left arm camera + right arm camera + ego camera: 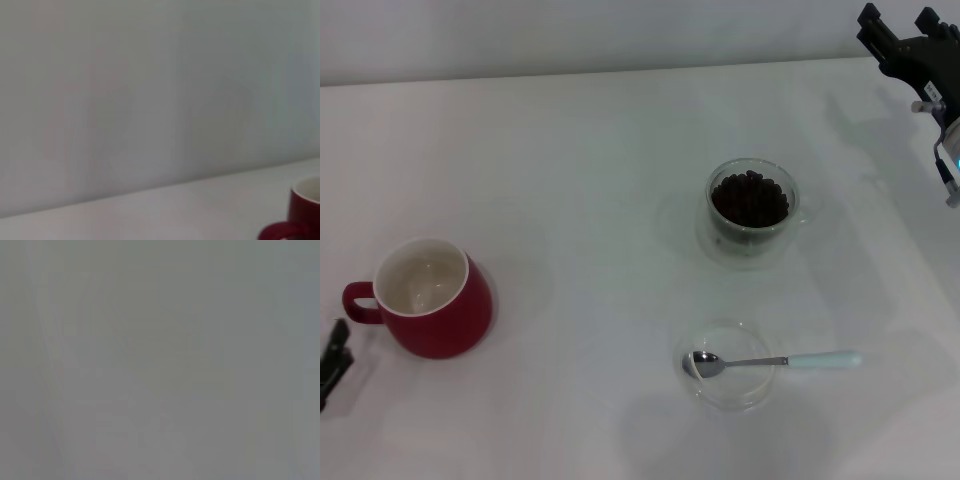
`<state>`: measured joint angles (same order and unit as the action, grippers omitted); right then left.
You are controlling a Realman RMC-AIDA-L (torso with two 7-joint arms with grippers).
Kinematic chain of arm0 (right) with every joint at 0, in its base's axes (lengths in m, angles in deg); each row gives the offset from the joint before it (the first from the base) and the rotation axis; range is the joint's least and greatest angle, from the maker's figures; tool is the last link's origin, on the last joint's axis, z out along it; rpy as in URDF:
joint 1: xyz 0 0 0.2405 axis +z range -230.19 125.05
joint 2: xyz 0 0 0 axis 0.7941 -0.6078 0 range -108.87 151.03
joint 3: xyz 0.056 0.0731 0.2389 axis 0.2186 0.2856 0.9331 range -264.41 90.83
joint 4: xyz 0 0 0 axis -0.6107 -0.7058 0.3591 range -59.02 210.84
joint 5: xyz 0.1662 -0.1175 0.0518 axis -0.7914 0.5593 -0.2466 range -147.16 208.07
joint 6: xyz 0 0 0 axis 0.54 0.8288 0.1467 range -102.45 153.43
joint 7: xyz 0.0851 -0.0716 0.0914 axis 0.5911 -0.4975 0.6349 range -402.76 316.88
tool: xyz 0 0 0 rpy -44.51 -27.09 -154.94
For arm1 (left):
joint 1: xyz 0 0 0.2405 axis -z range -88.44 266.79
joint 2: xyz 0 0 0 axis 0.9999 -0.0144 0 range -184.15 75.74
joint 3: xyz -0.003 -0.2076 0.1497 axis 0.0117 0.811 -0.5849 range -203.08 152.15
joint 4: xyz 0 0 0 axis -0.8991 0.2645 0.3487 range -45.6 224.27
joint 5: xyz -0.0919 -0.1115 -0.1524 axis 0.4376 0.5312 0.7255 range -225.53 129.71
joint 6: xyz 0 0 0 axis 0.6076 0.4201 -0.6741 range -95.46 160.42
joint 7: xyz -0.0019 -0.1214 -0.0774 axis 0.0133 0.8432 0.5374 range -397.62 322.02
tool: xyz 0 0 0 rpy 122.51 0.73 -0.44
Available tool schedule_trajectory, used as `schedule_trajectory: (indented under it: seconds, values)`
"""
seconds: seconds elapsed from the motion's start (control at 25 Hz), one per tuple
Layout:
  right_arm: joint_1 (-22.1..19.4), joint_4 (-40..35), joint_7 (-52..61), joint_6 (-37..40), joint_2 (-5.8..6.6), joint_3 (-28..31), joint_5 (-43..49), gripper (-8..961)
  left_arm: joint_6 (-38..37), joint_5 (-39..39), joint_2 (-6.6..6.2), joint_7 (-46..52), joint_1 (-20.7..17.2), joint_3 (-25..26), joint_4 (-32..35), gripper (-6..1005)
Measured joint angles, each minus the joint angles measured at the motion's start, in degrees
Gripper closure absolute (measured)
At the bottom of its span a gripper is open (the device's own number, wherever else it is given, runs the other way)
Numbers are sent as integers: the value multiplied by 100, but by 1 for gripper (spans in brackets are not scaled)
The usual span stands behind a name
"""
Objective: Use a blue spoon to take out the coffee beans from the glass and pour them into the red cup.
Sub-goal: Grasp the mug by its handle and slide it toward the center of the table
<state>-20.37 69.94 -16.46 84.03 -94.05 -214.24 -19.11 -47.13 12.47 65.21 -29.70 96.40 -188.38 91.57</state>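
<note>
The right gripper (905,35) hangs at the upper right of the head frame, fingers apart and holding nothing; the left gripper (334,360) barely shows at the lower left edge, so its state I cannot tell. The blue spoon (770,361) rests across a shallow glass dish (728,390), handle free for grasping. The coffee beans (750,198) fill the glass (752,212) above it. The red cup (428,296) stands well apart at left, nothing between.

In the right wrist view you see only a plain grey surface (160,360) that fills the whole picture. You can notice some faint, soft vertical bands of lighter and darker grey near one side, but no clear edge or object. You cannot tell what this surface is, and no fingers appear here.
</note>
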Motion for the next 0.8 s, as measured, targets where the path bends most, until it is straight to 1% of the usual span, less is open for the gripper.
schedule_trajectory:
  seconds: [0.28, 0.8]
  values:
    - [-4, -10, -6, 5, -9, 12, -21, 80, 405, -168, -7, -193, 221, 1, 22, 110]
    - [-4, 7, -3, 48, -9, 46, -43, 81, 450, -129, -1, -319, 315, 58, 51, 111]
